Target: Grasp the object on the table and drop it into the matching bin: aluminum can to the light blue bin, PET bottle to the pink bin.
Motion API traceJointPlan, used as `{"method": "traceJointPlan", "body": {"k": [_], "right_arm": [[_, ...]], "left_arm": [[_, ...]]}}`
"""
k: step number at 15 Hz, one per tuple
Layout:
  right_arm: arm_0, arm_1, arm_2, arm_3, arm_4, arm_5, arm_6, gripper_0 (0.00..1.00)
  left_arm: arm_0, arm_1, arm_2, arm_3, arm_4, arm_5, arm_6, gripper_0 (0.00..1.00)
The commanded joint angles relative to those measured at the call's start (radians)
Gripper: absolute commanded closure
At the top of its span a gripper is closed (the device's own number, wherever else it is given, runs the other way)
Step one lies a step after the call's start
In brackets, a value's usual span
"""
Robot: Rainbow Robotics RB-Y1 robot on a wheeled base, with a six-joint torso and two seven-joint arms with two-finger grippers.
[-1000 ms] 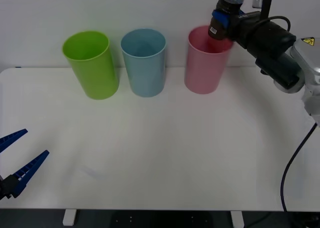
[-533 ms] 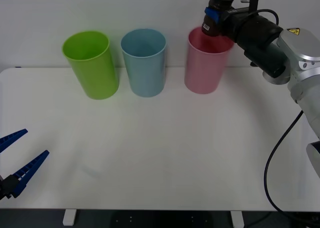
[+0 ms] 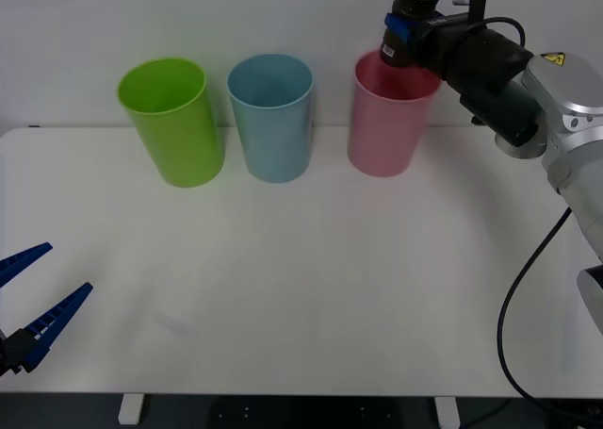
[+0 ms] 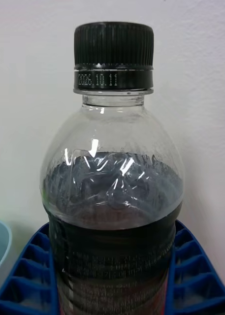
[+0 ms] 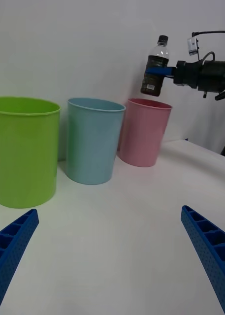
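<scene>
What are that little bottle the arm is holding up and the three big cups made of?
The PET bottle looks like thin clear plastic: glossy highlights, see-through shoulder, ribbed black plastic cap, dark contents or label below. The pink bin, light blue bin and lime green bin seem moulded plastic with a smooth, slightly satin finish and thin rims. The right gripper holding the bottle has ribbed blue fingers, probably plastic or rubber.

Bottle [image 3: 407,35] in right gripper [image 3: 403,35] above rightmost bin [image 3: 384,118]; two bins [image 3: 273,118] to its left; left gripper [image 3: 33,302] near table's [image 3: 330,278] front-left edge.
</scene>
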Motion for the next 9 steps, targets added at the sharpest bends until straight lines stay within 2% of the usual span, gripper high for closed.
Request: {"method": "traceJointPlan", "body": {"k": [1, 9], "right_arm": [[-0.004, 0.000, 0.000, 0.000, -0.001, -0.002, 0.008, 0.00], [-0.002, 0.000, 0.000, -0.002, -0.008, -0.032, 0.020, 0.00]], "left_arm": [[0.000, 0.000, 0.000, 0.000, 0.000, 0.000, 0.000, 0.00], [0.000, 0.000, 0.000, 0.000, 0.000, 0.000, 0.000, 0.00]]}}
